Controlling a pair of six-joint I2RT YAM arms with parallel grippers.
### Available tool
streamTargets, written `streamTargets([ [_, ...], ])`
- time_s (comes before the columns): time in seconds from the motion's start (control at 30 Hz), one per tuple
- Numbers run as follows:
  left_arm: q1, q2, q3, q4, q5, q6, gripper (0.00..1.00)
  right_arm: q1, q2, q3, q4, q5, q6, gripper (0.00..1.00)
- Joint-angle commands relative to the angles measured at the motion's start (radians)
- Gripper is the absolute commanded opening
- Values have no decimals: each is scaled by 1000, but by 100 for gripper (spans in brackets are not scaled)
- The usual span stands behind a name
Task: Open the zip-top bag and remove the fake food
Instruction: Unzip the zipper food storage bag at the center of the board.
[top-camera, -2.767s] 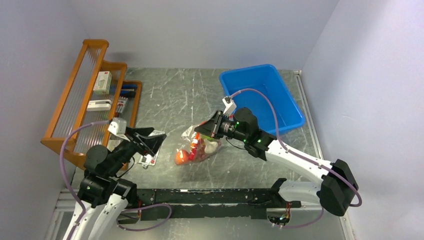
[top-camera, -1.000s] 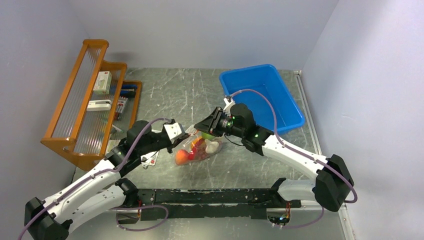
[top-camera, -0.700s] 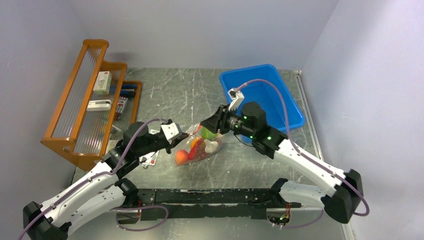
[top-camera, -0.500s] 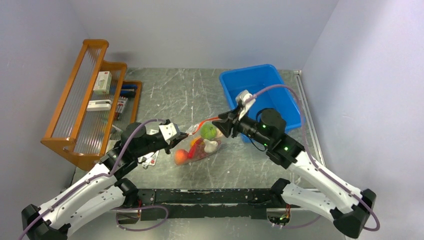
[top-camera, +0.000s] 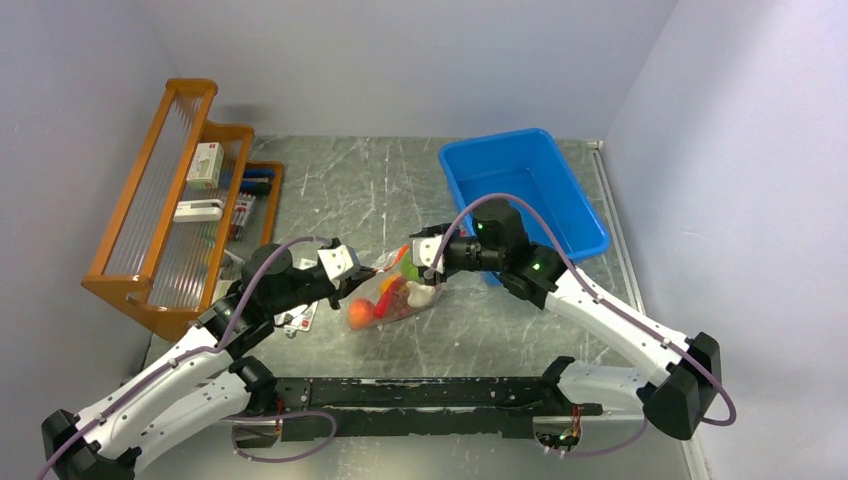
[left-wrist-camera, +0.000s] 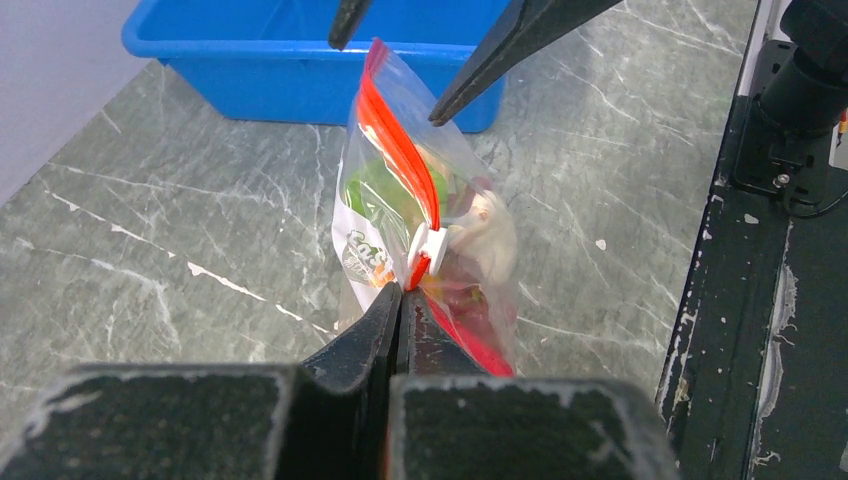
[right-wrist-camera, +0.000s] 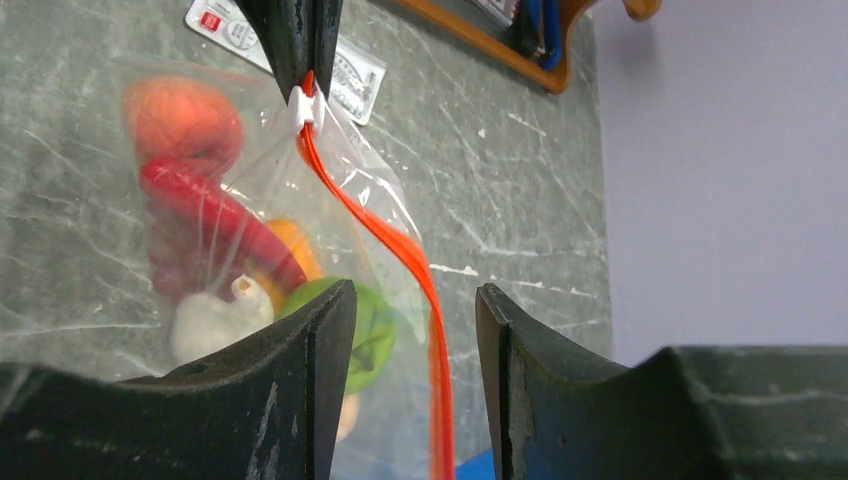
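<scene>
The zip-top bag (top-camera: 392, 298) stands on the table between my arms, its orange-red zip strip (right-wrist-camera: 375, 232) on top. My left gripper (left-wrist-camera: 400, 295) is shut on the bag's edge just below the white slider (left-wrist-camera: 430, 250). My right gripper (right-wrist-camera: 412, 312) is open. Its fingers straddle the far end of the strip without pinching it. The fake food lies inside the bag: a peach (right-wrist-camera: 185, 120), a red chilli (right-wrist-camera: 215, 215), a garlic bulb (right-wrist-camera: 208, 318) and a green lime (right-wrist-camera: 372, 328). I cannot tell whether the bag's mouth is parted.
A blue bin (top-camera: 495, 138) stands at the back right, just behind my right gripper (top-camera: 425, 258). An orange wooden rack (top-camera: 150, 190) holding small boxes runs along the left. A flat white card packet (top-camera: 298, 320) lies under my left arm.
My right gripper has opened and let go of the zip strip, then come back left over the bag. The stretched strip has slackened. My left gripper has kept its hold.
</scene>
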Motion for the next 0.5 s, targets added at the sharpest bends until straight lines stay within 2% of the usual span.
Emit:
streamTargets([
  [0.0,-5,-3,34,5,27,-14,7,1,24,71,-16,-91,-129,48],
  [0.2,-5,3,45,-2,10,-30,7,6,84,120,-90,-137,-161,41],
  [0.47,-6,2,50,-12,-3,-42,7,13,88,107,-119,-158,-191,42],
])
